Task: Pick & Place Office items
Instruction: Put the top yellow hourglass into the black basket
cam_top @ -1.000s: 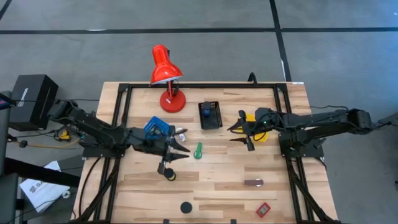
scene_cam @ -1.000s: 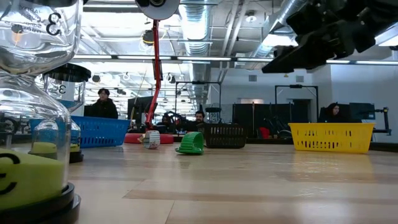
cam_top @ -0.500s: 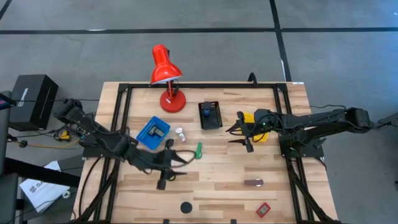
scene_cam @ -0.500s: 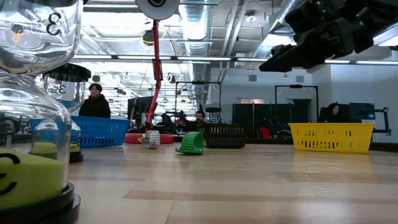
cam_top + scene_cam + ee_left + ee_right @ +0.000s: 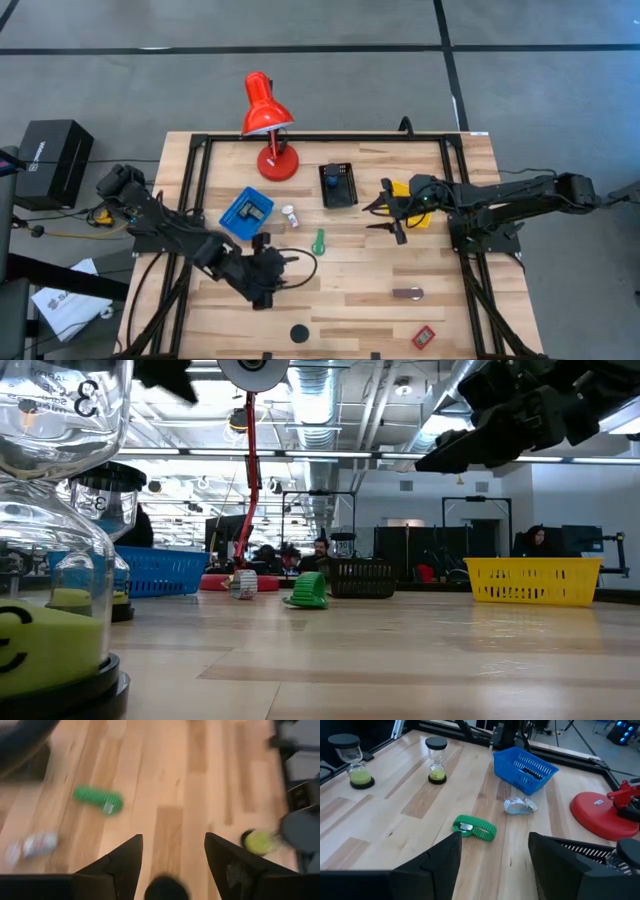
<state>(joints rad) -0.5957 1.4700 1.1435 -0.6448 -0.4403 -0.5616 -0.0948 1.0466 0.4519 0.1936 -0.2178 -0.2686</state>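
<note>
Left claw (image 5: 272,277) hangs over the front-left of the light wooden table (image 5: 360,275), its dark fingers spread wide with nothing between them. The nearest item, a green ridged wristband (image 5: 319,241), lies flat mid-table, just past a small white crumpled tube (image 5: 290,215) by the blue mesh bin (image 5: 246,210). That green wristband looks light, flexible plastic, and the ridges should give some bite; I'd pinch it across the middle. Two glass hourglasses with yellow-green sand (image 5: 436,760) look fragile and top-heavy, so take them by the black caps. Right claw (image 5: 383,215) waits spread and empty beside the yellow bin (image 5: 404,188). The left wrist view is smeared, so what the dark blob under the fingers is, I can't say.
</note>
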